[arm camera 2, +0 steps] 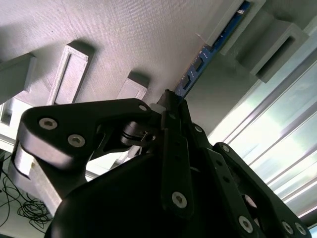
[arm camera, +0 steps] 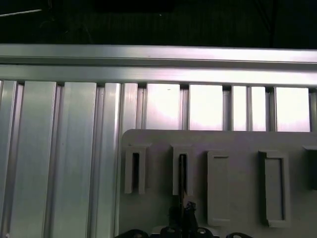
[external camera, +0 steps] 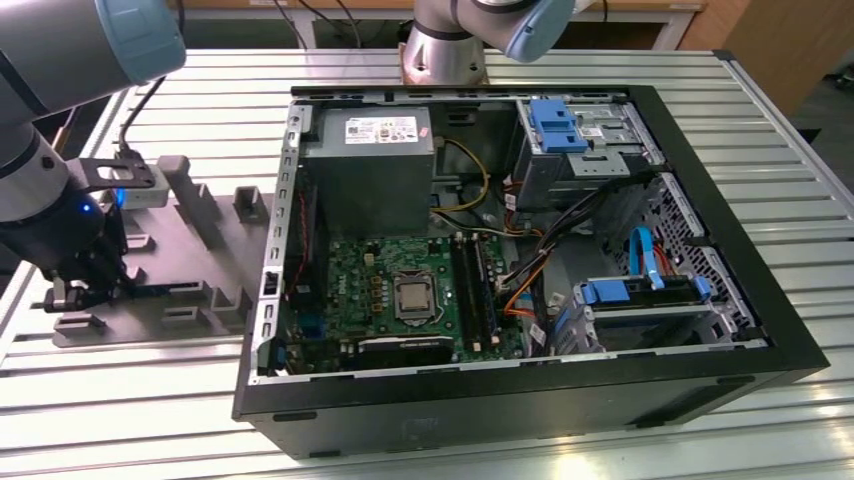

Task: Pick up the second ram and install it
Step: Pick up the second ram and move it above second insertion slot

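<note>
Exterior view: arm (external camera: 54,120) stands at the exterior view's left, hand (external camera: 83,292) lowered onto the near end of the grey fixture plate (external camera: 200,230), which lies flat on the slatted aluminium tabletop (external camera: 134,400). Open computer case (external camera: 534,400) lies on its side just beside the plate, toward the exterior view's right, with the motherboard (external camera: 387,270) exposed and the black memory slots (external camera: 470,285) running beside the processor socket; the hand is well apart from these. Second wrist view: the second ram (arm camera 2: 208,52), a dark blue stick with black chips, stands on its long edge in the plate, its far end between two raised grey blocks of the plate (arm camera 2: 124,34). Its near end runs straight into the tips of the hand (arm camera 2: 169,99); the two fingers meet there, one on each flat face of the stick, so the hand reads as closed on the second ram. The stick is seated in the fixture, not lifted clear. First wrist view: tips of the hand (arm camera: 184,210) sit at the mouth of one narrow slot in the plate (arm camera: 237,144), with a dark strip showing inside that slot; neighbouring slots lie to either side.
</note>
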Motion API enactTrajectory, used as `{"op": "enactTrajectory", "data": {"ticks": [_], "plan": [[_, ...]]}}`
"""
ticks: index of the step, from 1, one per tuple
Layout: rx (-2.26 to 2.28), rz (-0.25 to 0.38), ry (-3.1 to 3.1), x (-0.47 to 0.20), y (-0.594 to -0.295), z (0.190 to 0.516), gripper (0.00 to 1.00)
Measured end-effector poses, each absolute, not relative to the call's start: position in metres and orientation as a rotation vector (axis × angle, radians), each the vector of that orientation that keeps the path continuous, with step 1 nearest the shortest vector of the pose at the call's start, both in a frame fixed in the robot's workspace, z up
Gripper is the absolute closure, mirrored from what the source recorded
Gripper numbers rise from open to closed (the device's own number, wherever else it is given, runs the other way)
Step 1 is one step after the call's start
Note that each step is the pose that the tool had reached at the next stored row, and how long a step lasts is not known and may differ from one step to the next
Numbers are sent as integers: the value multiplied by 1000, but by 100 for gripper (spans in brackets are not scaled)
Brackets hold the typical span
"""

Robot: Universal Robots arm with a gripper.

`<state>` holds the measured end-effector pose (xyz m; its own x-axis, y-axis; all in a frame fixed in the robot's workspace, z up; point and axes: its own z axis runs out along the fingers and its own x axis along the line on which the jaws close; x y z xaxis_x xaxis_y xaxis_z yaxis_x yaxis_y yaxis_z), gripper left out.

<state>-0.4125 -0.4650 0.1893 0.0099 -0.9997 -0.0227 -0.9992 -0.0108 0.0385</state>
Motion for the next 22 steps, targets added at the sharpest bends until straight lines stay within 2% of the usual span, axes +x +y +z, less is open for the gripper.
{"op": "enactTrajectory", "data": {"ticks": [22], "plan": [[2180, -67, -2245, -413, -465, 189, 86]]}}
